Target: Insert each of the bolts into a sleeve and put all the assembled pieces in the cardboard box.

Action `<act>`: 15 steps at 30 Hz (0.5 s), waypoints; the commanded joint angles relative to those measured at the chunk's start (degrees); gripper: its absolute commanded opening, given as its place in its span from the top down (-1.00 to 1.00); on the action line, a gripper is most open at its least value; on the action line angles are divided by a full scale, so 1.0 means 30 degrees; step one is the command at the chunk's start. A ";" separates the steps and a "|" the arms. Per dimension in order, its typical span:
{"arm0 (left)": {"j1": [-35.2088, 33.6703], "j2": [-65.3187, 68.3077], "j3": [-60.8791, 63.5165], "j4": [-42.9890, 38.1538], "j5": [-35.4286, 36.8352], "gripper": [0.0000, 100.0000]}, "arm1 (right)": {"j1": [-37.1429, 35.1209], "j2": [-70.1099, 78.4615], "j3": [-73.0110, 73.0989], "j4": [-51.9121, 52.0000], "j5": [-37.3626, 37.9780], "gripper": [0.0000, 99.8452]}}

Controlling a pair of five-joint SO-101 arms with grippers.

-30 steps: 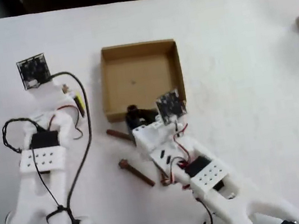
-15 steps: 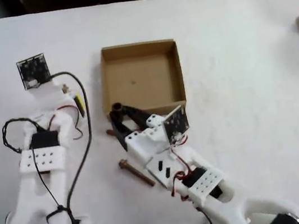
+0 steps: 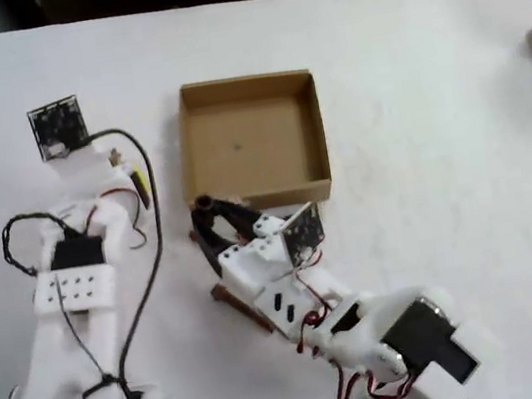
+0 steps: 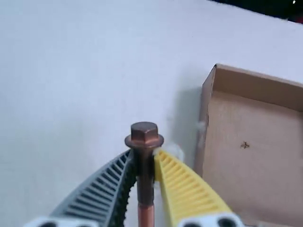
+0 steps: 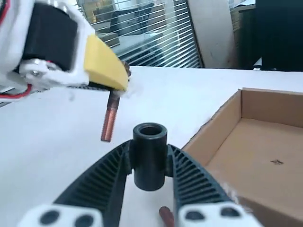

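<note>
Pinched a copper bolt (image 4: 144, 137), shank hanging down, in the left gripper (image 4: 146, 158), off the left side of the cardboard box (image 3: 244, 84). Clamped a black sleeve (image 5: 149, 137) in the right gripper (image 5: 149, 150), at the box's near-left corner. With a spare bolt (image 3: 225, 294) lying on the table (image 3: 430, 82) before the box.

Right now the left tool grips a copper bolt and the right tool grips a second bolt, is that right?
No. The right tool grips a black sleeve, not a bolt; the right wrist view shows it. The left tool does grip a copper bolt.
</note>
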 commanded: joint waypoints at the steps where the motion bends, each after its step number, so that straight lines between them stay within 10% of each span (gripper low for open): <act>1: 0.0249 -0.3209 0.0674 -0.0703 0.0176 0.96 | -0.0601 0.0132 -0.0703 -0.0601 0.0000 0.97; 15: 0.3209 -1.1736 0.6769 -0.4425 -0.1846 0.96 | -0.0718 0.0220 -0.0527 0.0190 0.0029 0.97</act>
